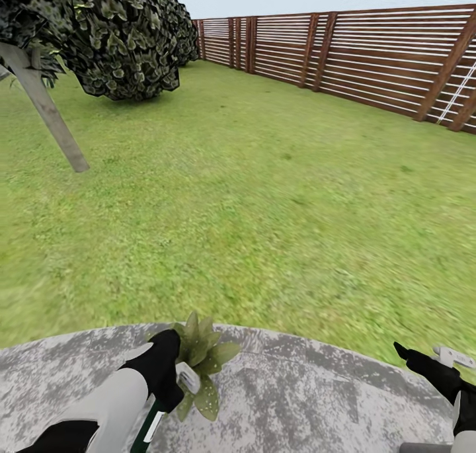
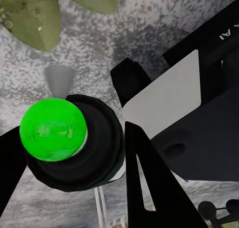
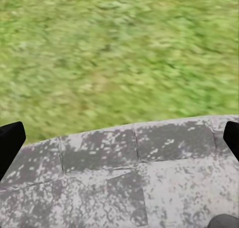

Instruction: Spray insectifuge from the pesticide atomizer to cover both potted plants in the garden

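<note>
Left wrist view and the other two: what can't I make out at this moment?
- Dark-green cylinder atomizer with a bright green top: its body is hidden end-on in the left wrist view and cut by the head view's bottom edge.
- Green-leaved potted plant: partly covered by the left end effector.
- Right end effector: its grip is cut off by the edge.

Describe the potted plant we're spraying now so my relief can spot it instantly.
Find the round grey stone patio below the lawn. At its far edge, beside the left gripper, sits the potted plant. It is a low rosette of broad pointed green leaves, unlike the big dark tree.
</note>
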### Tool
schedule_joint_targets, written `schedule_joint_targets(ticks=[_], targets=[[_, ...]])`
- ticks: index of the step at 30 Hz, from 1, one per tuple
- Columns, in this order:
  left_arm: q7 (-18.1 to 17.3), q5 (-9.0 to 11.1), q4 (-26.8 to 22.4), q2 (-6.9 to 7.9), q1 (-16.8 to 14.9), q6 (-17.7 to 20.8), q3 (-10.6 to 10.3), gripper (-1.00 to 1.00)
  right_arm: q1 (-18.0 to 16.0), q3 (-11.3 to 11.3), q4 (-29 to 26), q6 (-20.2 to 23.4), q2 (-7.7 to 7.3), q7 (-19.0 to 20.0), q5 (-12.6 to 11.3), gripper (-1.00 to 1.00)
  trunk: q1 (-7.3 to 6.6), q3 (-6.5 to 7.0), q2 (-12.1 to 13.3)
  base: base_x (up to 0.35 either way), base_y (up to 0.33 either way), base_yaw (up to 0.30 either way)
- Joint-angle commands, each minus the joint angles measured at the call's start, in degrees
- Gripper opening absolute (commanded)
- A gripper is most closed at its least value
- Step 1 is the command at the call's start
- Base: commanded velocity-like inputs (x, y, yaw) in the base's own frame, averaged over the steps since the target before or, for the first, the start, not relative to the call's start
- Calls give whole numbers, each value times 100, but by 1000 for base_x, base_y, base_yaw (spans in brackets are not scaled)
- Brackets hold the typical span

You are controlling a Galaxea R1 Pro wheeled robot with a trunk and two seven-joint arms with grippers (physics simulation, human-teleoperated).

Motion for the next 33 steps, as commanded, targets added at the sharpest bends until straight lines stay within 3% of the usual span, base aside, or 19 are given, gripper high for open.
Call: schedule_joint_targets(ticks=[1,21,27,29,33], targets=[[-49,-53,-8,-3,-2,25,15,-100,-8,-27,-10,25,2,46,27,100,0,4,-2,0,0,100],[-55,-17,-143,-15,-2,17,18,-100,-8,-27,-9,25,2,45,27,100,0,163,-2,-130,0,93],[-58,563,-150,-14,-2,16,27,-100,-8,-27,-10,17,3,46,27,100,0,211,-2,-3,0,88],[-57,660,-149,-13,-2,-18,31,-100,-8,-27,-10,16,6,46,27,100,0,228,-2,0,0,88],[-52,1120,-149,-12,-2,-211,32,-100,-8,-27,-10,16,6,46,27,100,0,260,-2,0,0,88]])
